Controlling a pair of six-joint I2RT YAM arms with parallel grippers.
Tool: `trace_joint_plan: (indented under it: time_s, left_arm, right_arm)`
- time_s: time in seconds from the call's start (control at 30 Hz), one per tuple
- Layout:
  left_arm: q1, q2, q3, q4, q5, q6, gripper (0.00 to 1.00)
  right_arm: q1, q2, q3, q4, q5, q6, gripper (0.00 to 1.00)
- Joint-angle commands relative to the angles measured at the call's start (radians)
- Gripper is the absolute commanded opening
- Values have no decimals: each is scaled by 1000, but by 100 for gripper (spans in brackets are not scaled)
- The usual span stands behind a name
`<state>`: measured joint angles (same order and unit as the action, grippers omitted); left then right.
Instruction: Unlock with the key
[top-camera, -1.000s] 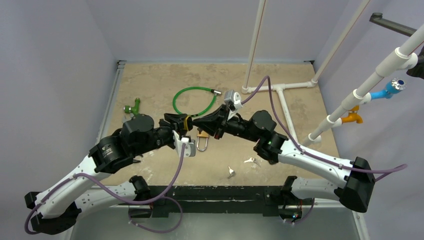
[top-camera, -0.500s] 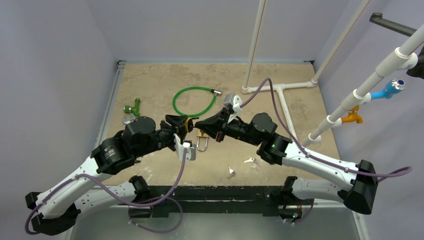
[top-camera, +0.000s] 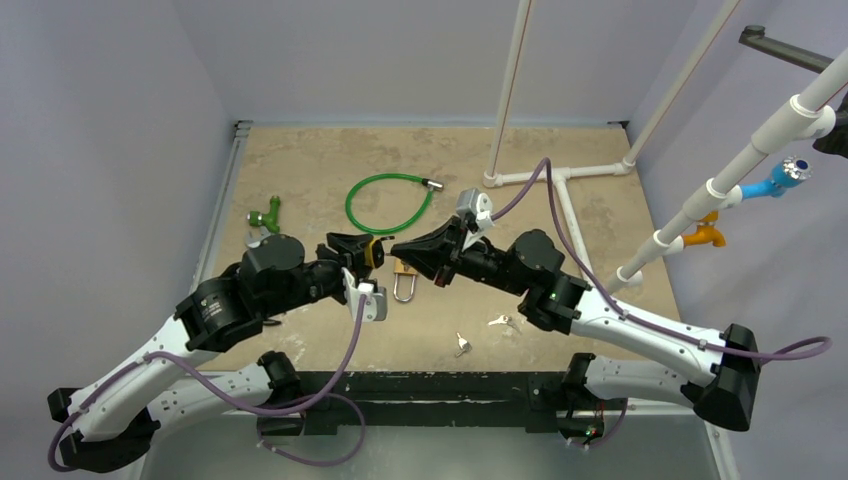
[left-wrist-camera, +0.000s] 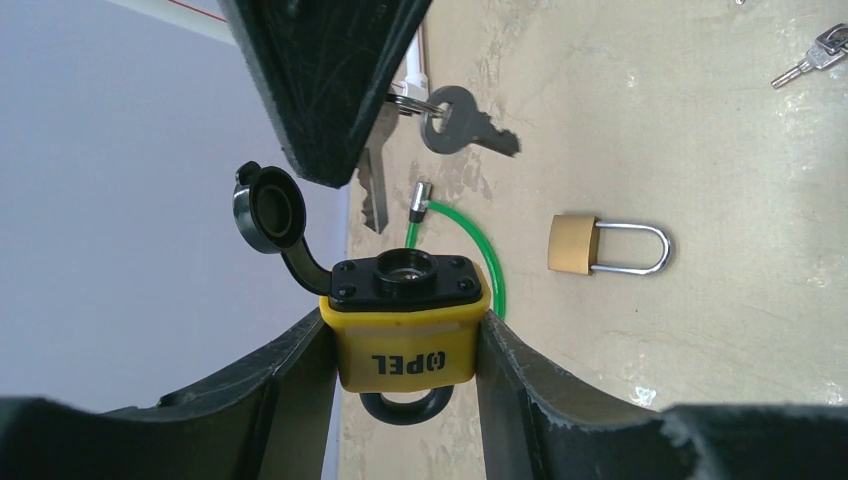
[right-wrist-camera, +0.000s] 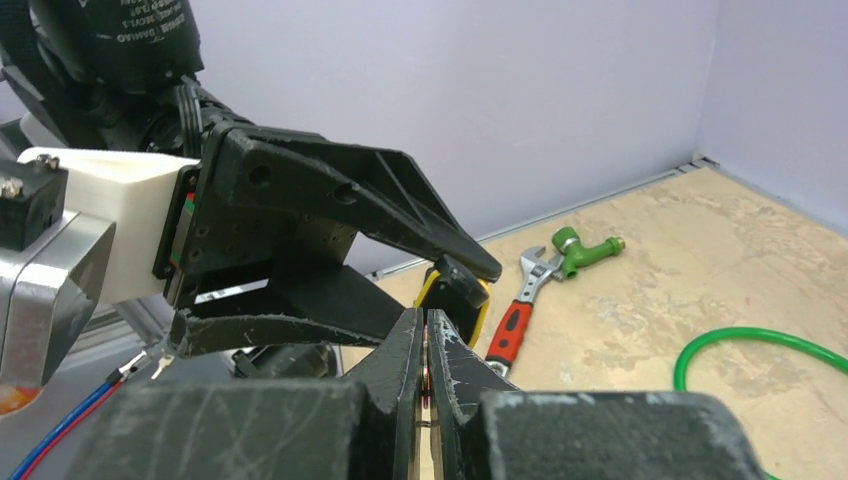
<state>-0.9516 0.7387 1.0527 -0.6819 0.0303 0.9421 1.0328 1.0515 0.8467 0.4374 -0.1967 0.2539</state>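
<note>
There are two arms, two padlocks and a few keys. One padlock is small, gold-coloured metal with a silver loop (top-camera: 405, 270), and it lies flat on the table.

The other is a yellow plastic padlock with a black top (left-wrist-camera: 405, 345). It is held up in the air just left of the gold padlock. The left pincer (top-camera: 352, 247) pinches it by its two sides. Its little black cap is flipped open, so the keyhole shows.

The right pincer (top-camera: 405, 250), just above the gold padlock, is pressed together on a ring with two keys. A silver key (left-wrist-camera: 372, 190) points at the yellow padlock's keyhole, close but not in it. A dark round-headed key (left-wrist-camera: 455, 118) hangs beside it.

Two small silver keys (top-camera: 461, 344) lie loose, nearer the arm bases than the gold padlock.

One green wire loop (top-camera: 349, 205) lies behind the gold padlock. One red-handled wrench (right-wrist-camera: 512, 325) and one green hose piece (right-wrist-camera: 575, 245) lie well to its left.

The table (top-camera: 300, 160) is sandy brown and blotchy. White pipes (top-camera: 560, 175) stand behind and to the right. The walls are pale purple.
</note>
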Motion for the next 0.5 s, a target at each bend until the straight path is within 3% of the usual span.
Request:
trace_joint_plan:
  time_s: [0.0,0.47]
  left_arm:
    - [-1,-27,49,61,18,-52,0]
    - [-1,-31,45,72,44,-25,0]
  right_arm:
    - [24,-15,22,13,9,-16,0]
    - [34,29,52,13,17,-35,0]
